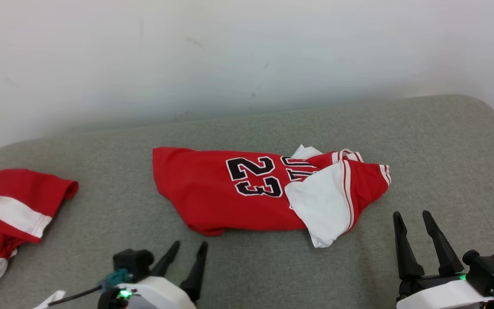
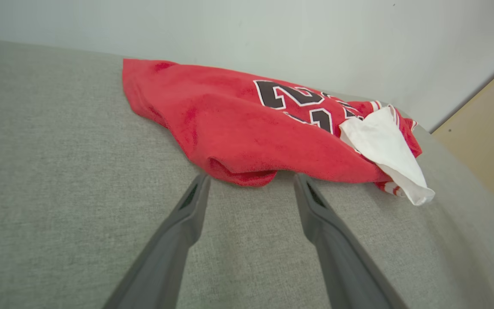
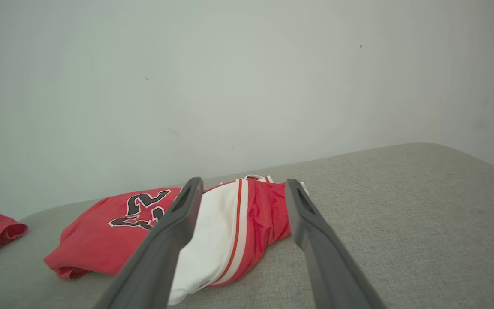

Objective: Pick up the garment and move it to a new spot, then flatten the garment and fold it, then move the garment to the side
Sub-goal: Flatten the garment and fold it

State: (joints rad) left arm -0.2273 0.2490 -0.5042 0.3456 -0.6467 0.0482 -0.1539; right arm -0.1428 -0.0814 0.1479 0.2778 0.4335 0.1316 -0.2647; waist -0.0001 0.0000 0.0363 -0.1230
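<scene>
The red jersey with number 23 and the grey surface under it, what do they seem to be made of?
Red jersey: probably a thin synthetic knit, matte; it drapes limply and shows fine mesh-like grain. Grey surface: likely woven upholstery cloth, matte, with flecked weave and soft rounded corners.

A grey fabric-covered surface (image 1: 444,141) with rounded far corners spreads across the scene. Its far edge meets a plain white wall (image 1: 247,56) marked with a few faint scuffs. At the surface's left edge lies a crumpled red garment with white bands (image 1: 11,210), partly cut off by the frame. A tan floor (image 2: 487,141) shows beyond the right side.
</scene>
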